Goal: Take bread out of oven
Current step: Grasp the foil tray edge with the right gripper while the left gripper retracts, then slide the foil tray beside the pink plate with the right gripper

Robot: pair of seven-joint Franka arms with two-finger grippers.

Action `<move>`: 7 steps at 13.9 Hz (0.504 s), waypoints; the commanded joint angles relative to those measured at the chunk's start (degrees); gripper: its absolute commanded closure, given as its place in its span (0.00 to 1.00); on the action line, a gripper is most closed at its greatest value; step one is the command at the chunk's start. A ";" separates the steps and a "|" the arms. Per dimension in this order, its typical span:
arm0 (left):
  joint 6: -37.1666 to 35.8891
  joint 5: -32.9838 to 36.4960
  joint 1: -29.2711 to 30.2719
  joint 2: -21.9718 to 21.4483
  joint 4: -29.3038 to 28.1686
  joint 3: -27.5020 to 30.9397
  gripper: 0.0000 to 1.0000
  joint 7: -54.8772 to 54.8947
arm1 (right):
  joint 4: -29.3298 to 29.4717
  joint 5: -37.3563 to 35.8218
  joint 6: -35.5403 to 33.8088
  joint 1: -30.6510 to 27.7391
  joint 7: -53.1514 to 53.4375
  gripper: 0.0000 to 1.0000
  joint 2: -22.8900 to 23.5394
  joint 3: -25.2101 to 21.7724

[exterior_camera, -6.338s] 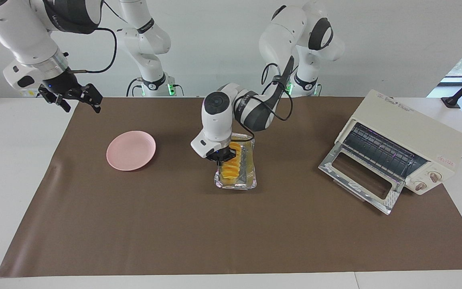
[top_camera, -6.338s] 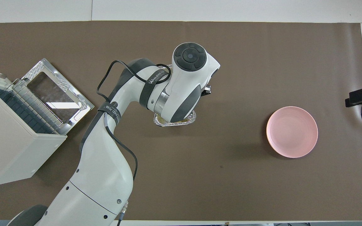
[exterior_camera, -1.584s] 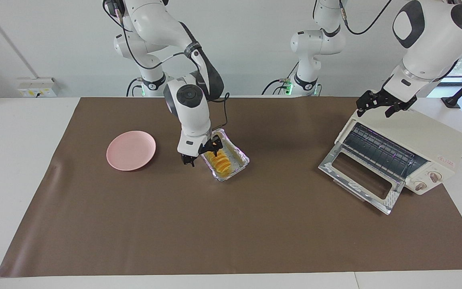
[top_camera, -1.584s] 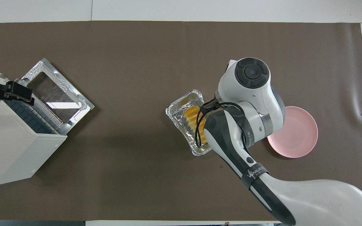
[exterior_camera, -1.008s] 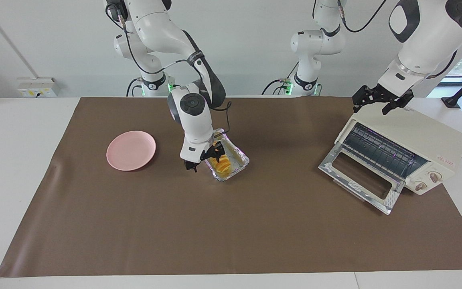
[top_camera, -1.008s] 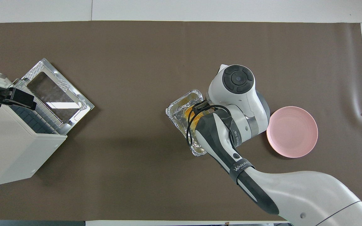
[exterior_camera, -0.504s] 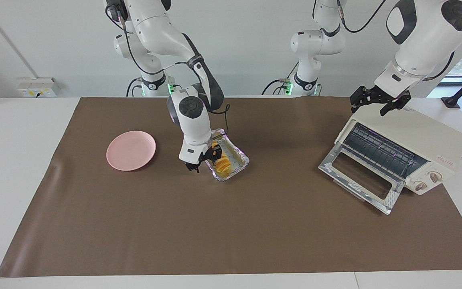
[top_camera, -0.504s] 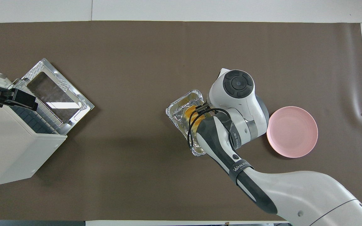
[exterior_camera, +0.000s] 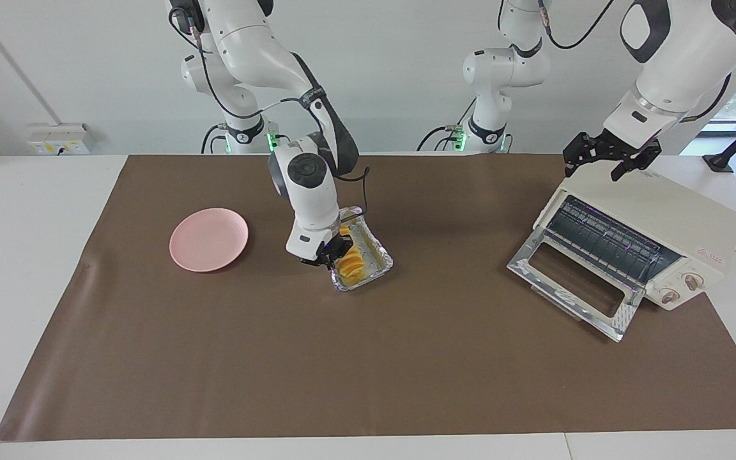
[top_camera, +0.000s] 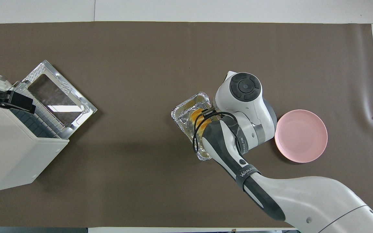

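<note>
On the brown mat, bread: yellow-orange ridged sliced loaf [exterior_camera: 350, 262] lies in crinkled silver foil tray [exterior_camera: 377, 260], already outside.
Right gripper [exterior_camera: 324, 253]: down at the tray's plate-side rim; finger state unclear.
Plate: round pink plate [exterior_camera: 209, 239] beside tray, likely destination.
Oven: cream-white toaster oven [exterior_camera: 636, 233], chrome-framed door dropped open, well apart from tray.
Left gripper [exterior_camera: 611, 158]: spread, waiting over oven.

oven [exterior_camera: 643, 239] 1 | bread [exterior_camera: 350, 263] 1 | foil tray [exterior_camera: 377, 259] 1 | plate [exterior_camera: 208, 239] 1
</note>
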 commanded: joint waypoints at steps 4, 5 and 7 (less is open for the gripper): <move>1.05 0.37 0.86 -1.51 -1.74 -0.66 0.00 0.82 | 0.70 0.33 0.58 -5.25 -1.03 1.00 -2.29 0.16; 1.05 0.37 0.86 -1.51 -1.65 -0.66 0.00 0.82 | 1.84 0.50 -0.56 -7.62 -3.05 1.00 -2.91 0.16; 1.05 0.37 0.86 -1.51 -1.74 -0.66 0.00 0.73 | 4.74 3.38 -3.72 -12.54 -7.61 1.00 -3.00 0.16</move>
